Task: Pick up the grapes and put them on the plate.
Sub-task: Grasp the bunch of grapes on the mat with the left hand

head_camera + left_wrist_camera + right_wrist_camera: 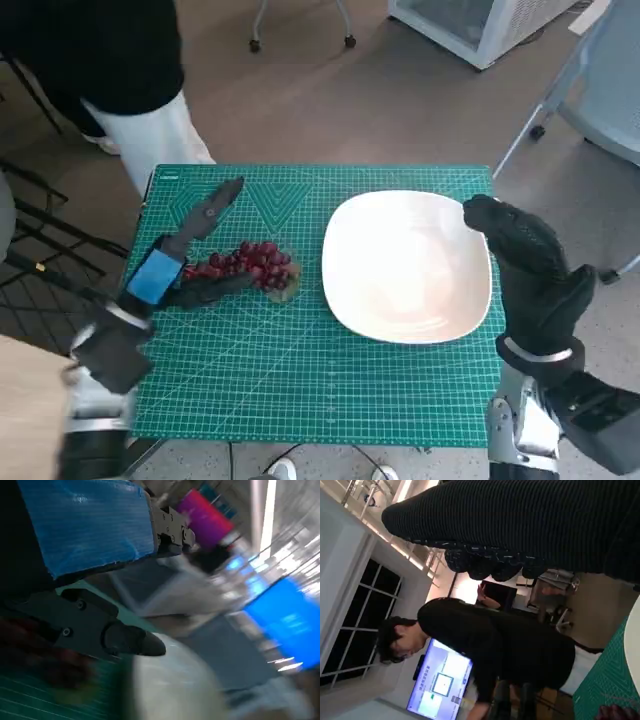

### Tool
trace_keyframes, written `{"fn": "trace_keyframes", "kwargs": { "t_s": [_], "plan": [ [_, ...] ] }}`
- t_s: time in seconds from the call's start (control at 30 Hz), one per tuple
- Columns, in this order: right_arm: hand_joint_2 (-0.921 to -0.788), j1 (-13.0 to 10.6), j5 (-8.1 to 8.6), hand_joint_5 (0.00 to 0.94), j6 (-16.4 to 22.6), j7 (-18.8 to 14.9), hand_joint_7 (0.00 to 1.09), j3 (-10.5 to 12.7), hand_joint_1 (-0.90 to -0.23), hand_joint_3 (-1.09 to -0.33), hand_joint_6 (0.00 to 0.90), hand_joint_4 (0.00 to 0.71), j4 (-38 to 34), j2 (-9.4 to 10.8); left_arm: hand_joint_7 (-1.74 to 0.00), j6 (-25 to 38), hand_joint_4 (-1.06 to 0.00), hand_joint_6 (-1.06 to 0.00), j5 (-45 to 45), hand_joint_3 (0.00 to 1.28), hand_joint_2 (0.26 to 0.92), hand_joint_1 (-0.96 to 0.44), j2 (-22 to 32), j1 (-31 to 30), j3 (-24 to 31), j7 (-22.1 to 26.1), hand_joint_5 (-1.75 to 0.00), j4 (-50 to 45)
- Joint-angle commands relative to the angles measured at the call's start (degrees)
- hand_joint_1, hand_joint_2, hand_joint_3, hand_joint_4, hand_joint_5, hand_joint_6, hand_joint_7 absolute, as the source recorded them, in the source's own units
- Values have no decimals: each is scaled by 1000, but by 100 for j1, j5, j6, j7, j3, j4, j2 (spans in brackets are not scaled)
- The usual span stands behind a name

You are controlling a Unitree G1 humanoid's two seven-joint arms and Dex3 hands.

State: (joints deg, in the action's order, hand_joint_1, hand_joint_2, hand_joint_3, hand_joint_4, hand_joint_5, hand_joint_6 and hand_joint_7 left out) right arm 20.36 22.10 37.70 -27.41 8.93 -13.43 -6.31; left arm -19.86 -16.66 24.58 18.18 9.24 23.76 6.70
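Grapes (252,264) lie on the surface left of the plate (405,266). Left hand (190,255) is in the air above them, fingers spread, nothing gripped. Right hand (525,262) idle, grip indeterminate. Advise closing around the whole bunch before lifting.

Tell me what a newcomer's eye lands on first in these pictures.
The big white plate on the green cutting mat, with nothing on it, stands out first. Beside it lie the dark red grapes, with the blue-taped left hand in the air above them. The gloved right hand hangs at the plate's far edge.
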Motion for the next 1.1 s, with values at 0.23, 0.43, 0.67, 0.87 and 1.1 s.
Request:
{"fn": "trace_keyframes", "kwargs": {
  "t_s": [0.23,0.43,0.67,0.87,1.1],
  "plan": [
    [-921,-31,-107,0,-60,124,288,-12,-431,-550,204,357,-90,51,-24,2262,1,-148,-1850,0,730,-478,369,13,-859,240,1,-1427],
    [-921,-4,-71,0,-46,78,289,1,-444,-547,197,357,-136,44,-25,2528,1,-182,-2044,0,713,-444,376,90,-1215,153,1,-1357],
    [-921,8,-53,1,-43,68,293,16,-446,-545,196,358,-150,32,-21,2881,1,-203,-2142,0,704,-420,355,242,-1561,189,1,-1246],
    [-921,-3,-80,1,-33,92,299,21,-452,-546,202,359,-139,37,-17,3102,1,-208,-2234,0,703,-421,341,391,-1820,187,1,-1103],
    [-921,-51,-123,6,-33,133,309,9,-469,-543,213,370,-80,57,-13,3311,1,-215,-2279,0,702,-393,254,649,-2110,143,1,-784]
  ]
}}
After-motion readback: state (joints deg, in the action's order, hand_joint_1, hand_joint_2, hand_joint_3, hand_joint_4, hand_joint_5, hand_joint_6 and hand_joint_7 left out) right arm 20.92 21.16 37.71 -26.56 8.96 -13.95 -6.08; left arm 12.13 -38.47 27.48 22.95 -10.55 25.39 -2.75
